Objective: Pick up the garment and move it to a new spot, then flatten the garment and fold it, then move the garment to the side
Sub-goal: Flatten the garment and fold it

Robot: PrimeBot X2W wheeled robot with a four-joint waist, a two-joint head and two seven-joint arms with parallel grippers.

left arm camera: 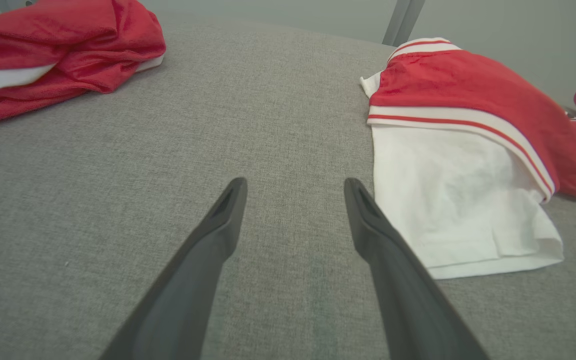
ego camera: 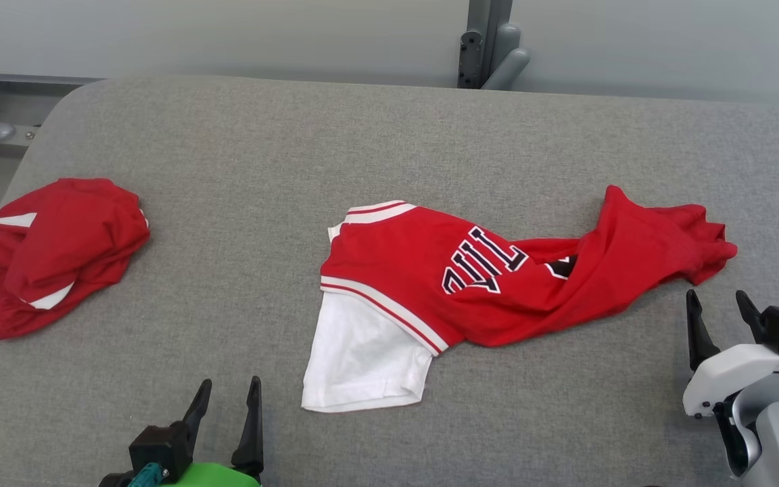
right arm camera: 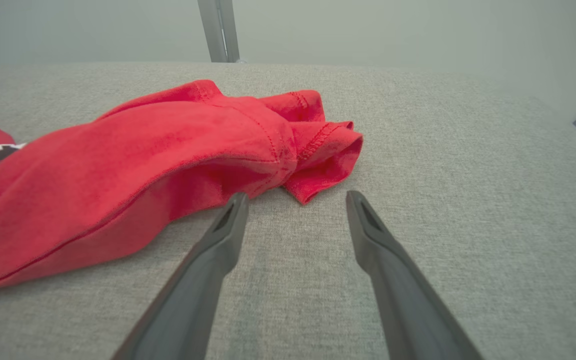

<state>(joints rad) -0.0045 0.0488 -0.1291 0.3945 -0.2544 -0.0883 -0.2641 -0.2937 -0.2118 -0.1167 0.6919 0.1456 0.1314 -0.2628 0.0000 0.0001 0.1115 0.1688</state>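
You're looking at a table (ego camera: 261, 135) covered in coarse grey woven cloth. The garment (ego camera: 416, 270) lies crumpled across its middle and reaches toward the right edge. It is soft red knit with white-and-red striped trim and a smooth white sleeve (ego camera: 362, 358) pointing at the near edge. Its right end is twisted into a rope-like bunch with stitched hems. Your left gripper (ego camera: 230, 384) hovers at the near edge with its fingers spread wide, holding nothing, just beside the sleeve. Your right gripper (ego camera: 715, 295) stands equally wide and empty, its tips just short of the bunched hem. A fold hides part of the dark lettering, so you cannot read it. A second red bundle (ego camera: 58, 250) sits at the left edge.
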